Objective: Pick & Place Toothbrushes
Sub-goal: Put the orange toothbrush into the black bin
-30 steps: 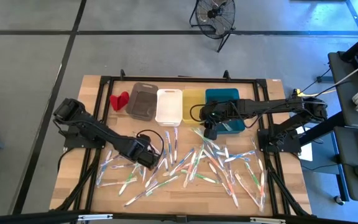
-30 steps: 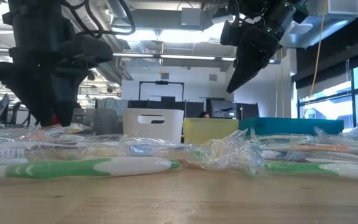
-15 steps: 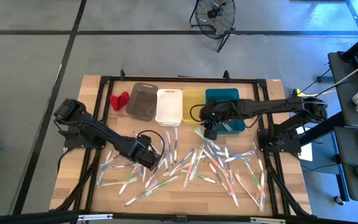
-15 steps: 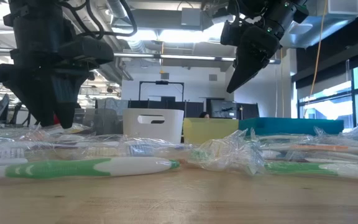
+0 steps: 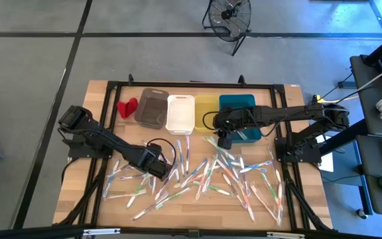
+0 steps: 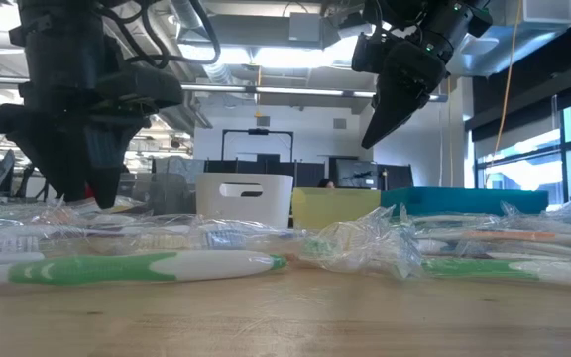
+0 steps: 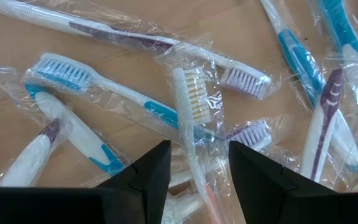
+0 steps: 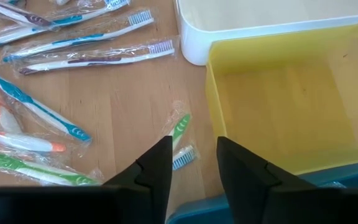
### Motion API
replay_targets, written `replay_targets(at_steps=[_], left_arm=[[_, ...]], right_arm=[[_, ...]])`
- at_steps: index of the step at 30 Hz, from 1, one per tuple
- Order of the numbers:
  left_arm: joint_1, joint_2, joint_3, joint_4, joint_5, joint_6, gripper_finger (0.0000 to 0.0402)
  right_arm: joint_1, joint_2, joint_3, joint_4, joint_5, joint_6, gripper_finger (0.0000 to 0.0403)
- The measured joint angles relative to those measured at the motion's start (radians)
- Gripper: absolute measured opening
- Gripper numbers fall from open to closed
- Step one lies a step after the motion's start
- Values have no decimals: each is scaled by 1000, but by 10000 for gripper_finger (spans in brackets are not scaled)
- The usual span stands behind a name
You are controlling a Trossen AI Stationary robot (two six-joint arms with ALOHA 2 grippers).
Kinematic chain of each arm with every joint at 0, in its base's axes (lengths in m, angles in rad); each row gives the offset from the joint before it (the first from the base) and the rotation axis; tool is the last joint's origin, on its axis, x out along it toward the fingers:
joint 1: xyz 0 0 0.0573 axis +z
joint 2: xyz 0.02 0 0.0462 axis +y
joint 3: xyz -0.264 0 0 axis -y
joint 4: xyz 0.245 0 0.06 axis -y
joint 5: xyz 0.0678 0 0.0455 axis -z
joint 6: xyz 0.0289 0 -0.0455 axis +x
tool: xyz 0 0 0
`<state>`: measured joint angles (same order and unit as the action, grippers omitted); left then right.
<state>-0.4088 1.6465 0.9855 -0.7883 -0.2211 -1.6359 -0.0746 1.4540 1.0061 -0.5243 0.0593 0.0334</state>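
Toothbrushes: dozens in clear wrappers lie scattered over the near half of the wooden table, none seen held. One green-handled brush lies on the wood just beside the yellow bin. The yellow bin's visible floor is bare; the white bin looks empty from above; contents of the grey bin and teal bin cannot be told. Judgement: sorting is barely begun, nearly the whole pile remains.

Left gripper, at about 8 o'clock of the table, hovers low over the pile, jaws apart astride a yellow-bristled brush, not closed on it. Right gripper, at about 1 o'clock by the bins, jaws narrowly apart, carries nothing
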Motion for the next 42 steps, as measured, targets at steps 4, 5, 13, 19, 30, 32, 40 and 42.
replay_targets(at_steps=[4,5,13,19,30,32,40,42], left_arm=[[1,0,0,0,-5,16,157],[1,0,0,0,-5,17,157],[1,6,0,2,-4,17,157],[6,27,0,8,10,41,139],[12,26,0,8,-2,45,76],[12,26,0,7,0,45,58],[12,26,0,6,0,90,11],[12,26,0,5,-1,97,12]], right_arm=[[0,0,0,0,0,-4,114],[0,0,0,0,0,-7,111],[0,0,0,0,1,-11,92],[0,0,0,0,3,-16,81],[0,0,0,1,3,-16,66],[0,0,0,1,3,-16,64],[0,0,0,1,3,-16,56],[0,0,0,1,3,-17,54]])
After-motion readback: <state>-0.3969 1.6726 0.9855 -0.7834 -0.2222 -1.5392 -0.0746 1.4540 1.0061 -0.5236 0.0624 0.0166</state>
